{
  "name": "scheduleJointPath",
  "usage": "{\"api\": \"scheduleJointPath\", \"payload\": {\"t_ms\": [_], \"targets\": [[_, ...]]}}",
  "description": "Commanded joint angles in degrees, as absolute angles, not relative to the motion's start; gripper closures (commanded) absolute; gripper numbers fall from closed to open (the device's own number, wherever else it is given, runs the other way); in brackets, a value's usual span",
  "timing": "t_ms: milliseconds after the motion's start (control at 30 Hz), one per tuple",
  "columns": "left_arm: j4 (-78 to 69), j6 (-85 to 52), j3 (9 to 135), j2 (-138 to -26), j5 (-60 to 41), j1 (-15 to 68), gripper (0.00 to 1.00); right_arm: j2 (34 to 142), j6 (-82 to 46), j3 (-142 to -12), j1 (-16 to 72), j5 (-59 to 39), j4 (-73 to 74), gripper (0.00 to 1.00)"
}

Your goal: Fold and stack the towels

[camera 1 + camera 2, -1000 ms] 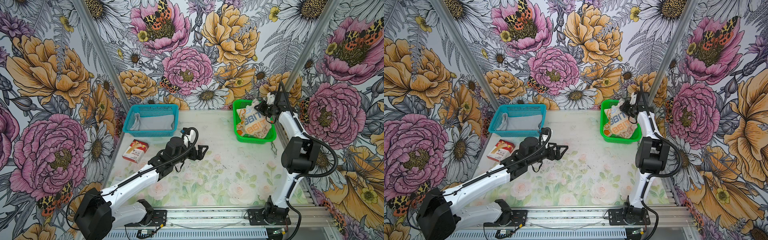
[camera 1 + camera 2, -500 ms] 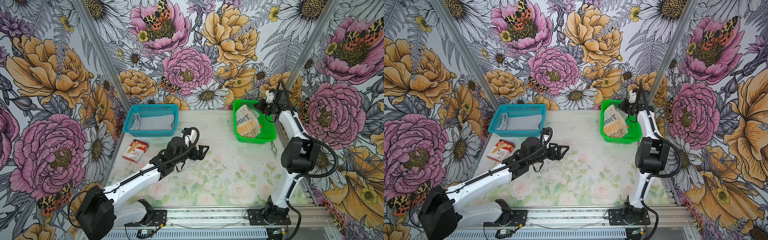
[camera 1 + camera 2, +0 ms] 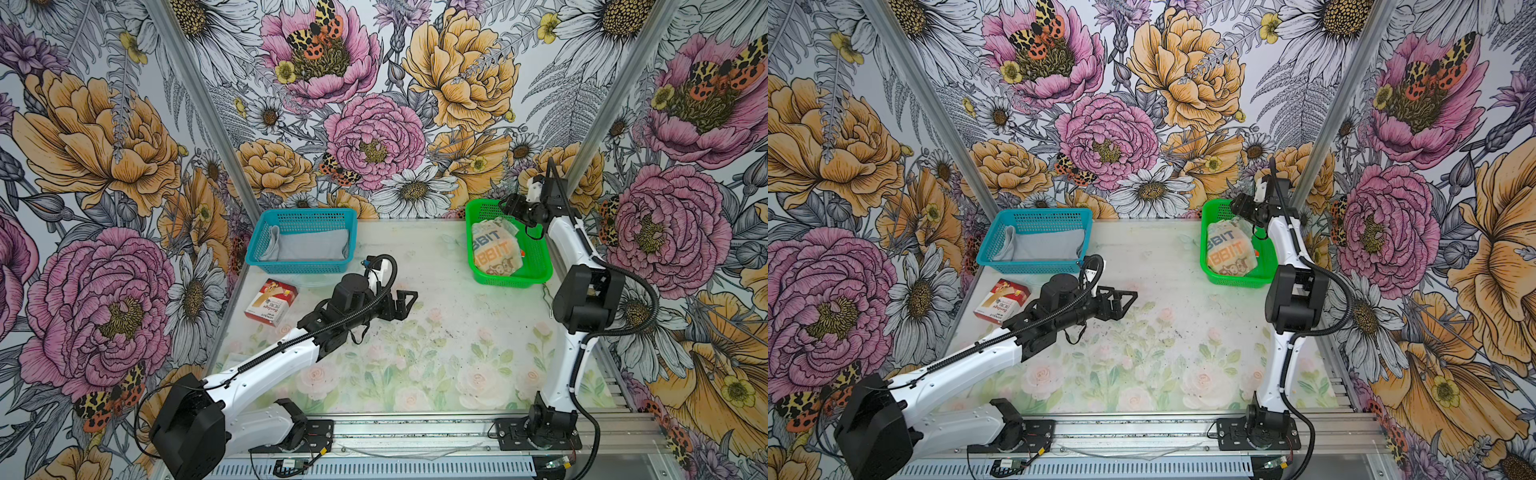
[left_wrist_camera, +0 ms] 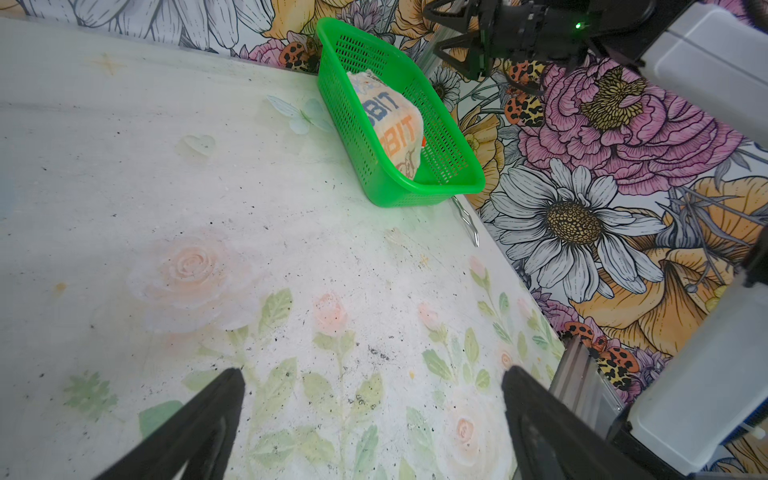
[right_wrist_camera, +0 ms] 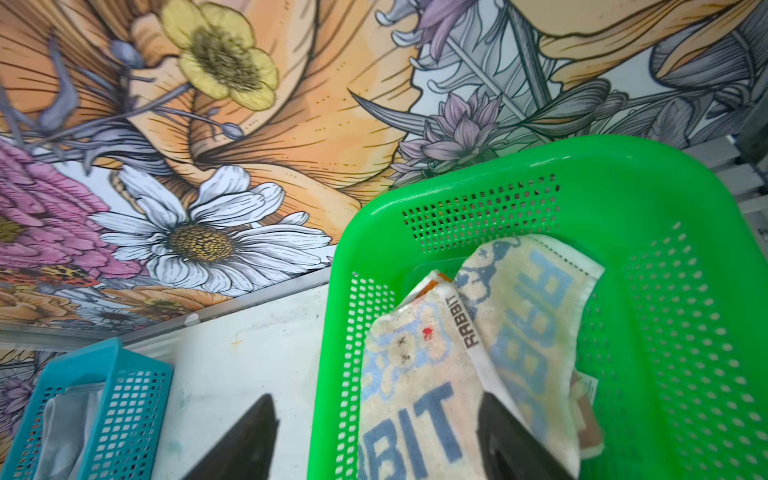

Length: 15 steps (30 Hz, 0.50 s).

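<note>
A cream towel with blue and orange "RABBIT" lettering (image 3: 496, 251) (image 3: 1230, 249) (image 4: 392, 124) (image 5: 419, 374) lies loosely bunched in the green basket (image 3: 540, 266) (image 3: 1264, 266) (image 4: 440, 183) (image 5: 665, 291). A sliver of orange cloth (image 5: 584, 419) shows under it. The grey towel (image 3: 311, 245) (image 3: 1046, 245) lies in the blue basket (image 3: 299, 216) (image 3: 1034, 216) (image 5: 124, 395). My right gripper (image 3: 509, 205) (image 3: 1239, 203) (image 5: 376, 397) hangs open above the green basket's far end, straddling its wall and holding nothing. My left gripper (image 3: 405, 303) (image 3: 1127, 301) (image 4: 372, 372) is open and empty over the table's middle.
A red-and-white cardboard box (image 3: 272, 302) (image 3: 1003, 301) lies on the table in front of the blue basket. A thin metal piece (image 3: 548, 295) (image 4: 467, 220) lies by the green basket's near corner. Flowered walls close in at the back and both sides.
My right gripper held the cream towel up over the green basket; it has opened and the towel has dropped into the basket. The left arm has barely moved.
</note>
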<state>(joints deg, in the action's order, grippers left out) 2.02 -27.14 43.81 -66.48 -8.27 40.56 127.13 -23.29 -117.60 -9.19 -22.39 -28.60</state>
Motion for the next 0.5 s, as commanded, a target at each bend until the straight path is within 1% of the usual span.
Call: {"api": "scheduleJointPath", "payload": {"t_ms": [0,100,167,267,400,467], "targets": [[3.3,-28.4,43.5,-62.9,-6.2,41.0,0.02,134.6,-23.0,-121.0,-8.4,-18.0,-29.4,0.01],[4.3,-29.3,41.9,-60.6,-4.4,41.0,0.02,135.7,-21.1,-120.3,-8.1,-15.6,-29.4,0.01],[4.6,-29.6,41.2,-59.9,-4.0,40.7,0.02,134.7,-20.7,-117.6,-8.4,-16.2,-29.2,0.02],[3.9,-29.6,40.9,-60.8,-4.5,40.0,0.02,132.4,-18.8,-113.5,-8.8,-16.8,-29.2,0.05],[2.1,-29.5,42.2,-64.1,-6.5,39.5,0.02,129.7,-16.9,-109.2,-8.7,-18.0,-29.1,0.13],[1.1,-29.8,42.8,-65.8,-7.3,39.5,0.02,128.2,-16.6,-107.7,-8.8,-18.2,-29.1,0.15]]}}
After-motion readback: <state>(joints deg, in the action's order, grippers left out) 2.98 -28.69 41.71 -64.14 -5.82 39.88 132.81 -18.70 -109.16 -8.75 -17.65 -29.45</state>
